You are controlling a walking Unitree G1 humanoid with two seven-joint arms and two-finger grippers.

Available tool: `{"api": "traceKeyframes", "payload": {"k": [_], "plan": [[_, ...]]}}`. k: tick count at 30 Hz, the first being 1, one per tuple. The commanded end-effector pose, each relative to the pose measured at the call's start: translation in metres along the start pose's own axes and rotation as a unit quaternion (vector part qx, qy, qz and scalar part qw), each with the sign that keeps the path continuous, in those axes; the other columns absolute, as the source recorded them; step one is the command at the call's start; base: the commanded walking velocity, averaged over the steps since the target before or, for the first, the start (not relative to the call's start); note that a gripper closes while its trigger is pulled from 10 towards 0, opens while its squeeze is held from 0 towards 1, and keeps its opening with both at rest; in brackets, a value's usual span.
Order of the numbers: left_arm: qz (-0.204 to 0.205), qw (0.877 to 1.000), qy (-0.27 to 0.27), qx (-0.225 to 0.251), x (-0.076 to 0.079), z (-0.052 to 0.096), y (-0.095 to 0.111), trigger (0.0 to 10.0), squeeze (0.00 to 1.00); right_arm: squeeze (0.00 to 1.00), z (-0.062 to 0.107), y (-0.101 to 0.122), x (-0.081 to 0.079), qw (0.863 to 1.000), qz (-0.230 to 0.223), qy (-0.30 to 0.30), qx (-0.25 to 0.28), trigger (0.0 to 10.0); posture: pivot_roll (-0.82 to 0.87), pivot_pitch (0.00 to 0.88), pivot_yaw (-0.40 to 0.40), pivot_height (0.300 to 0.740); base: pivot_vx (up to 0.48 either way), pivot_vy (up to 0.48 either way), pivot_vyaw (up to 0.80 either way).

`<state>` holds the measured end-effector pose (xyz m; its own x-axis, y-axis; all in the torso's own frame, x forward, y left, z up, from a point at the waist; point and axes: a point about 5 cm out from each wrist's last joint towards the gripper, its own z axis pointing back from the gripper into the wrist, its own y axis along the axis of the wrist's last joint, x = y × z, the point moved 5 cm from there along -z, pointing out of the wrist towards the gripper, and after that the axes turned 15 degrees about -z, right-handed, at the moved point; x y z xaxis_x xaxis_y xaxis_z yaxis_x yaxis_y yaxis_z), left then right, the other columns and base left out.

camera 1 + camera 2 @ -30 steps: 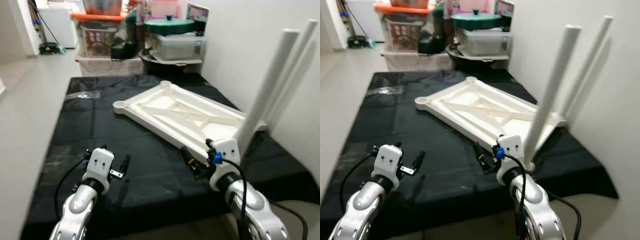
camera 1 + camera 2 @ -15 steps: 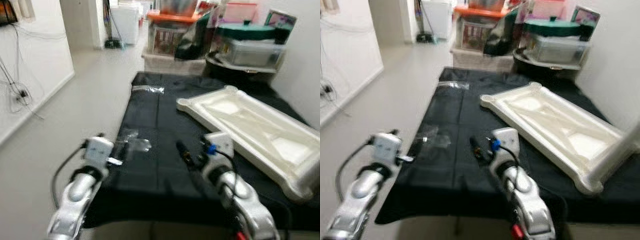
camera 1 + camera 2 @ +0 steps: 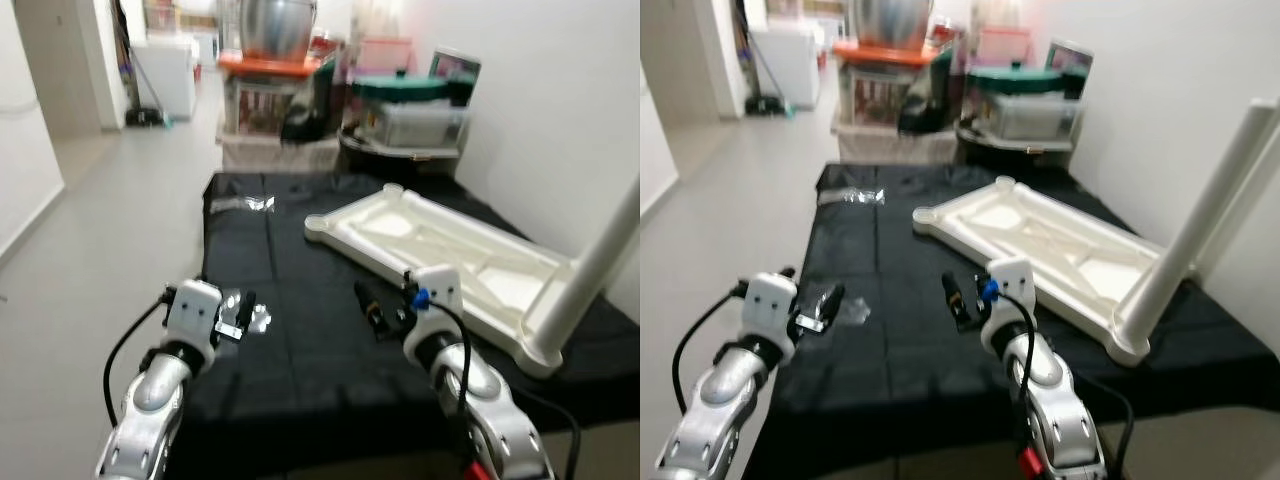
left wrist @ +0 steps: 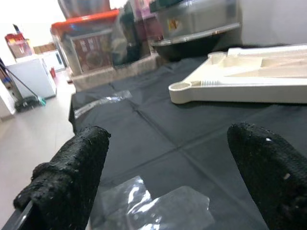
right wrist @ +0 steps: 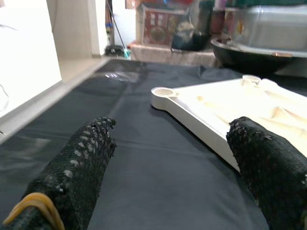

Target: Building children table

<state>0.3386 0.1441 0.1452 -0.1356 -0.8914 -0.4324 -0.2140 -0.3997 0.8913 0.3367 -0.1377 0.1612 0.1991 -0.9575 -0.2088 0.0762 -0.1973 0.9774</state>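
A cream-white tabletop (image 3: 450, 255) with two white legs (image 3: 588, 275) lies on a black cloth (image 3: 300, 330), near an orange-lidded box (image 3: 268, 88).

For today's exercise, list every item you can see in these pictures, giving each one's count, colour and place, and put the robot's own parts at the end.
Tabletop: one, cream, upside down on the mat.
Table legs: two, white, upright in the tabletop's right corners.
Mat: one, black, spread over a table.
Plastic wrappers: two, clear, on the mat's left side.
Storage boxes and pots: several, mixed colours, beyond the mat.
Left gripper: one, black fingers open, above the mat.
Right gripper: one, black fingers open, beside the tabletop.
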Motion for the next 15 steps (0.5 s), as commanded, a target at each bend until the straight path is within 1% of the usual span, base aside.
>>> {"api": "traceKeyframes", "payload": {"k": [1, 9, 13, 15], "plan": [[-0.007, 1.0, 0.0, -0.008, -0.0031, 0.0015, -0.0041, 10.0, 0.0, 0.0, -0.0032, 0.0013, -0.0025, 1.0, 0.001, 0.004, 0.003, 10.0, 0.06, 0.0, -0.084, 0.74, 0.315, 0.0, 0.0], [-0.007, 1.0, -0.004, -0.01, -0.0005, 0.0019, -0.0043, 10.0, 0.0, 0.0, -0.0076, 0.0026, -0.0033, 1.0, 0.017, 0.017, 0.002, 10.0, 0.07, 0.0, -0.091, 0.74, 0.31, 0.0, 0.0], [-0.007, 1.0, -0.004, -0.01, -0.0002, 0.002, -0.0043, 10.0, 0.0, 0.0, -0.0083, 0.0032, -0.0028, 1.0, 0.019, 0.017, 0.002, 10.0, 0.07, 0.0, -0.091, 0.74, 0.27, 0.0, 0.0], [-0.008, 1.0, -0.004, -0.012, 0.0004, 0.0023, -0.0051, 10.0, 0.0, 0.0, -0.0108, 0.0057, -0.0006, 1.0, 0.02, 0.016, 0.005, 10.0, 0.07, 0.0, -0.095, 0.74, 0.0, 0.0, 0.0]]}}
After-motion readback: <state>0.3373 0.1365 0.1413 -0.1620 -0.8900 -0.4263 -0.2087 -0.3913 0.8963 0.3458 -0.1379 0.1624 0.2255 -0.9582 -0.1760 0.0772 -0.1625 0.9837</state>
